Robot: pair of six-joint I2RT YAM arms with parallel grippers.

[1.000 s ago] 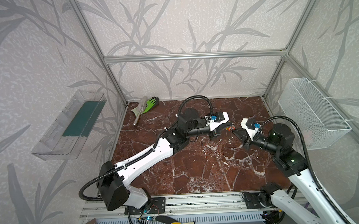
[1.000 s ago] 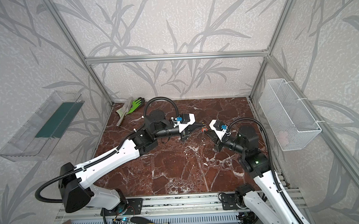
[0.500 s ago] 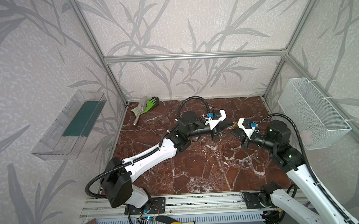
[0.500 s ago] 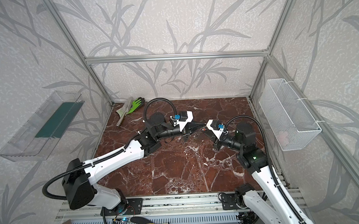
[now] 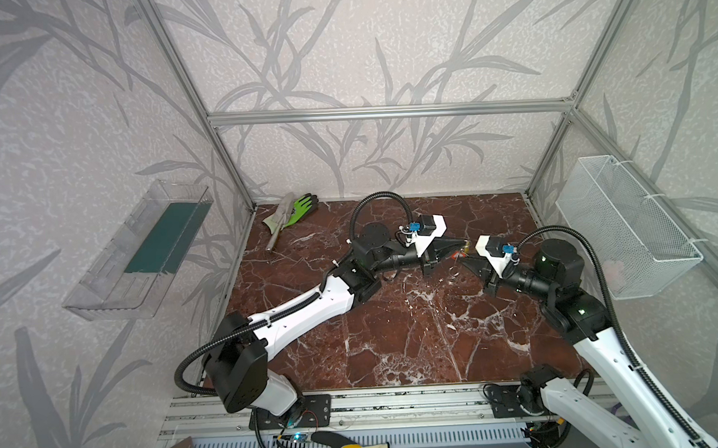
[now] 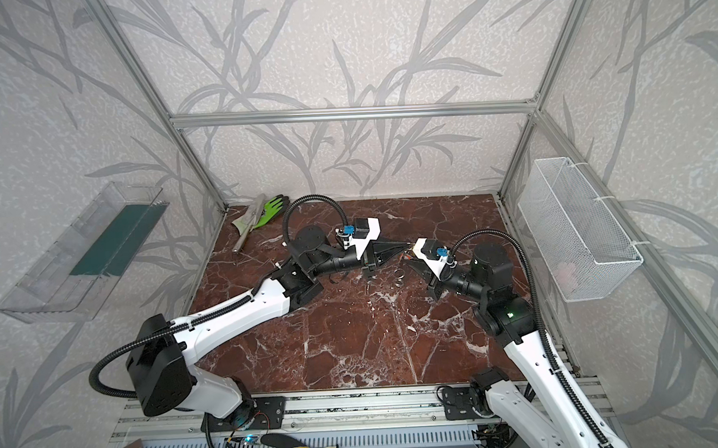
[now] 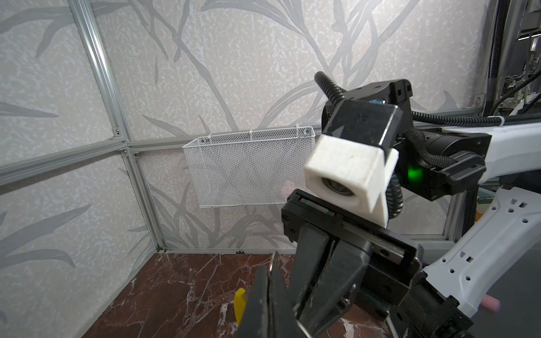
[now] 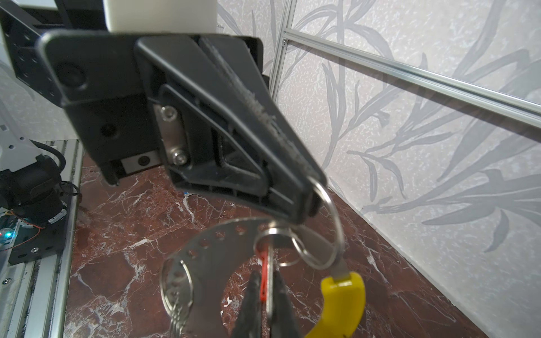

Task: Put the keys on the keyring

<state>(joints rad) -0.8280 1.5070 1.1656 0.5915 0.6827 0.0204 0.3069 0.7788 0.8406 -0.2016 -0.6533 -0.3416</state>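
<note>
Two grippers almost meet tip to tip, just right of centre in both top views. We see the left gripper (image 5: 457, 245) pinched tight on the keyring (image 8: 205, 248). Its grey hoop and yellow arc (image 8: 344, 301) hang in the lower middle of the right wrist view. The left arm stretches low from the lower left, wrist level, pointing right. The right gripper (image 5: 465, 262) is closed narrowly on the red-headed key (image 8: 264, 288). The right arm climbs from the lower right, elbow bent, pointing left above the marble table (image 5: 395, 335).
</note>
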